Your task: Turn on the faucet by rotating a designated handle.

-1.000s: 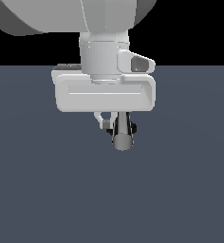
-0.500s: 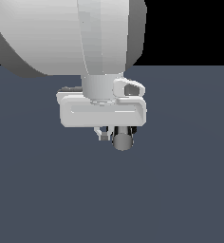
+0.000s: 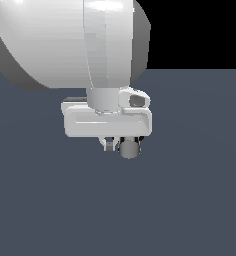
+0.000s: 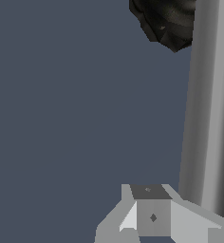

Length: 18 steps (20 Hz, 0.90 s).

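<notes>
dark grey-blue floor (image 3: 200,200) lies under everything, and low over it the gripper (image 3: 121,146), whose jaw spacing cannot be told, hangs just beside the grey handle (image 4: 206,109) of the faucet (image 4: 168,21), beneath the big white arm (image 3: 90,45).

Bare slate-blue ground under a black void.

Around me, the flat floor (image 3: 190,200) runs unbroken to a straight horizon, a matte grey-blue with no seams or markings. Above that line the backdrop (image 3: 200,35) is plain black. My wrist view shows the same even surface, evenly lit, with no hard shadows.
</notes>
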{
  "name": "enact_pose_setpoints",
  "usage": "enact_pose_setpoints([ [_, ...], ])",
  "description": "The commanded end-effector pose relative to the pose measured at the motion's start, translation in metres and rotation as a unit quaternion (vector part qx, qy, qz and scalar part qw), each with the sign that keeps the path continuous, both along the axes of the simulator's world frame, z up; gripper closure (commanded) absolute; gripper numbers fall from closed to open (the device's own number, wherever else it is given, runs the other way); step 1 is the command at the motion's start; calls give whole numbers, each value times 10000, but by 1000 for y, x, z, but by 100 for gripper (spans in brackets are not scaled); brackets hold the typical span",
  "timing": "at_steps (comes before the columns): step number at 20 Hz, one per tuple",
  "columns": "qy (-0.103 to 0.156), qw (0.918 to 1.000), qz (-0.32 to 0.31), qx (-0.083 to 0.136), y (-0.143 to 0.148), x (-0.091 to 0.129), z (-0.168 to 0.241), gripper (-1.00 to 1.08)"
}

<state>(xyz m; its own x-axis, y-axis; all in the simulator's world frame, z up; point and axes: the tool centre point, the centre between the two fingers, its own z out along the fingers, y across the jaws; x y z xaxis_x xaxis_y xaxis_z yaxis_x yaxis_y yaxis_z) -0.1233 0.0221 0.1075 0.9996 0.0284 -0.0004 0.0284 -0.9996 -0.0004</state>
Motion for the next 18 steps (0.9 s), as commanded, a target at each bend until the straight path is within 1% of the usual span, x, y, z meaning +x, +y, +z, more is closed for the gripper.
enact_pose_setpoints([
  [1, -2, 10000, 0, 0, 0, 0, 0, 108],
  [18, -2, 10000, 0, 0, -85, 9, -1, 108],
])
